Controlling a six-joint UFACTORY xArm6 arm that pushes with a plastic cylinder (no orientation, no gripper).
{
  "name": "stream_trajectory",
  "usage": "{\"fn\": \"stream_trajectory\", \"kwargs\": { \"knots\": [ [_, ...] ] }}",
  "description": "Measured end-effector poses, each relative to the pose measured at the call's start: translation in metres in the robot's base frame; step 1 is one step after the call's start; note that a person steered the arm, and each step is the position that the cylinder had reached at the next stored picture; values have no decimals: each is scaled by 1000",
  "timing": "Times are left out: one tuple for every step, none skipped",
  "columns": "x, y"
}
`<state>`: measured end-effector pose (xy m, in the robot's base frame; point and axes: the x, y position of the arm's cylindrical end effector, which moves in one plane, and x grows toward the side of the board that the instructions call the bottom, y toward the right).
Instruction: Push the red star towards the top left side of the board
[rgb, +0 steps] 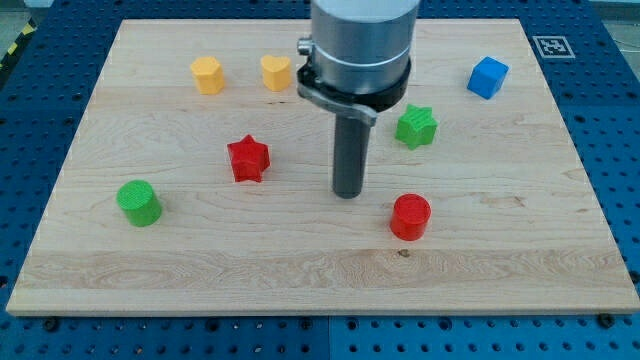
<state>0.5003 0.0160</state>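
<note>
The red star (248, 158) lies on the wooden board (200, 260), left of centre. My tip (348, 193) rests on the board to the star's right and slightly lower in the view, about a hundred pixels away, not touching it. The rod rises from the tip to the grey arm body at the view's top centre.
A yellow hexagon block (207, 75) and a yellow heart block (276, 72) sit at the upper left. A green star (416, 126) and a blue cube (487, 77) are at the upper right. A red cylinder (410, 217) lies right of my tip. A green cylinder (139, 203) is at the left.
</note>
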Motion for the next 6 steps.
{"fn": "stream_trajectory", "kwargs": {
  "knots": [
    [3,-53],
    [-27,-108],
    [-71,-142],
    [-50,-128],
    [-67,-79],
    [-116,-72]
  ]
}}
